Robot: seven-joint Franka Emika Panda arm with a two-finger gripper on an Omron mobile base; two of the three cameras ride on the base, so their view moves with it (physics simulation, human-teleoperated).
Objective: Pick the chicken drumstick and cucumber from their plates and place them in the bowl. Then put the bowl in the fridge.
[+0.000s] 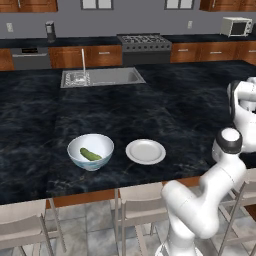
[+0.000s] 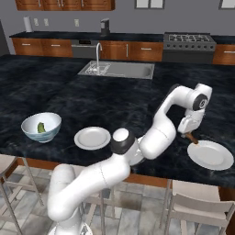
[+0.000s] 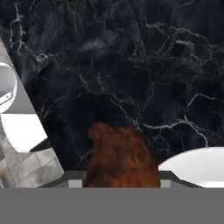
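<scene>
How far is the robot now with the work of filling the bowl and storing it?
Done: the cucumber already lies in the bowl, beside an empty plate. In hand: the gripper holds the chicken drumstick just above the counter, beside the other plate. Left: carry the drumstick to the bowl, then put the bowl in the fridge.

Glossy white arm [image 2: 156, 133] of rounded tubular segments, dark grey joint caps, smooth unmarked shells
</scene>
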